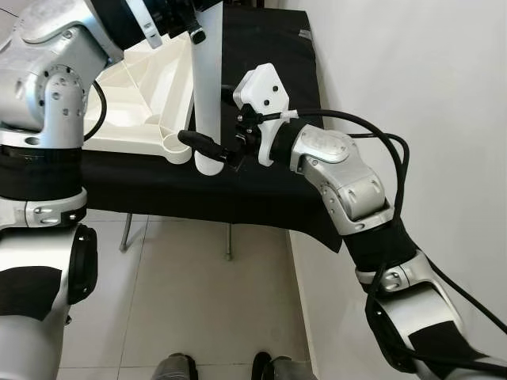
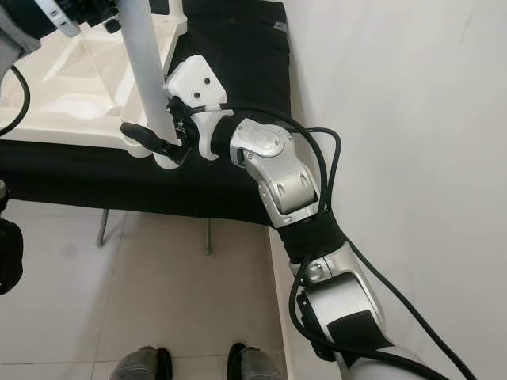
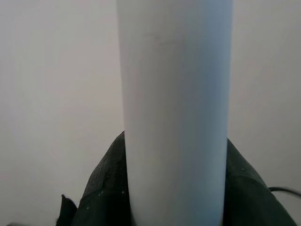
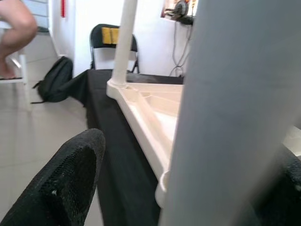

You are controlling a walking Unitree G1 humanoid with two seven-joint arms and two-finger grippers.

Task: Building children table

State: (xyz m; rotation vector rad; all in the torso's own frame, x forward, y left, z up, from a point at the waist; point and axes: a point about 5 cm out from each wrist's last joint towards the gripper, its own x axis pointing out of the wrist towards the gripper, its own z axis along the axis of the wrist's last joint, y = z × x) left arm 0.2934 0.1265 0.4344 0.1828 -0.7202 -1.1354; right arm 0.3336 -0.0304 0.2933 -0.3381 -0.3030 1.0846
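Observation:
A white tabletop (image 1: 135, 103) lies upside down on a table draped in black cloth (image 1: 261, 198). A white table leg (image 1: 207, 95) stands upright at its near corner, lower end by the round corner socket (image 1: 176, 146). My left gripper (image 1: 186, 24) grips the leg near its top, and the leg looms close in the left wrist view (image 3: 174, 113). My right gripper (image 1: 198, 141) straddles the leg low down: one black finger (image 4: 70, 179) crosses in front with a gap to the leg, the other is behind it. Another leg (image 4: 124, 42) stands fitted at a far corner.
A white wall (image 1: 412, 71) runs close along my right side. The clothed table's metal legs (image 1: 228, 241) stand on the tiled floor (image 1: 198, 309) in front of my feet (image 1: 174, 368). Beyond the table are a black chair (image 4: 113, 40), a backpack (image 4: 54, 80) and a person (image 4: 14, 33).

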